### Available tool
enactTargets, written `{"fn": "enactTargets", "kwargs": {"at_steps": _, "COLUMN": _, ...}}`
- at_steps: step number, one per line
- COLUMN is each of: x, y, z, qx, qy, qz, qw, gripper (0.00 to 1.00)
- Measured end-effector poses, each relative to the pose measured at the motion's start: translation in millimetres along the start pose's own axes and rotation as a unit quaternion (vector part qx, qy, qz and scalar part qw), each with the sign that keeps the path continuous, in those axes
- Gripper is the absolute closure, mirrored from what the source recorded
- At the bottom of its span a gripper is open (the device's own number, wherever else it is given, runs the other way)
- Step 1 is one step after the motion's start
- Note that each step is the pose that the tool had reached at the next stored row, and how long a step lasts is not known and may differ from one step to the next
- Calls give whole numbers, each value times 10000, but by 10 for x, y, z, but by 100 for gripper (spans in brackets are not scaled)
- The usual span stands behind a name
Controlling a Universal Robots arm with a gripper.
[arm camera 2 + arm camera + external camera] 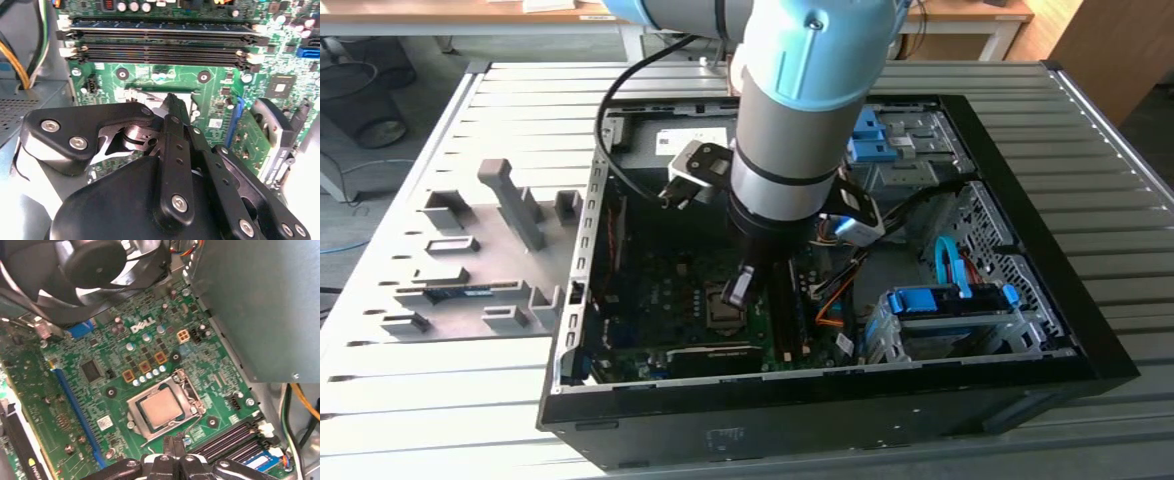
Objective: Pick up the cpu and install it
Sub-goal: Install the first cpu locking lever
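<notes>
One cpu (161, 408), thin, light, rigid and fragile, lies in the socket frame (186, 390) mid-motherboard (75, 405); hold it by opposite edges. Gripper (172, 449) hovers beside the socket, fingertips together, holding nothing.

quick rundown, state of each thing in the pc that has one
cpu: lying flat in the socket, silver face up
socket frame: open around the cpu
claw: shut, empty, beside the socket
memory slots: partly filled
computer case: side panel off, motherboard exposed
</notes>
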State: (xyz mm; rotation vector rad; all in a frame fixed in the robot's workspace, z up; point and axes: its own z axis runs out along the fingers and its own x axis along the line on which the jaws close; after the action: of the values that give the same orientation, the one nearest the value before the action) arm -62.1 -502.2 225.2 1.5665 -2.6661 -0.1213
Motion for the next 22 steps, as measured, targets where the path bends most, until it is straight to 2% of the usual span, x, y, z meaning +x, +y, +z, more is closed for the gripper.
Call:
{"fn": "enactTargets", "kwargs": {"at_steps": 2, "x": 5, "y": -4, "z": 6, "qx": 35, "qy": 65, "qz": -1, "qw": 10000, "gripper": 90}}
{"fn": "enactTargets", "kwargs": {"at_steps": 3, "x": 8, "y": -7, "z": 17, "qx": 42, "qy": 79, "qz": 0, "qw": 10000, "gripper": 90}}
{"fn": "enactTargets", "kwargs": {"at_steps": 12, "x": 35, "y": -26, "z": 151, "qx": 52, "qy": 96, "qz": 1, "qw": 9999, "gripper": 90}}
{"fn": "enactTargets", "kwargs": {"at_steps": 22, "x": 80, "y": -14, "z": 187, "qx": 64, "qy": 118, "qz": 3, "qw": 9999, "gripper": 90}}
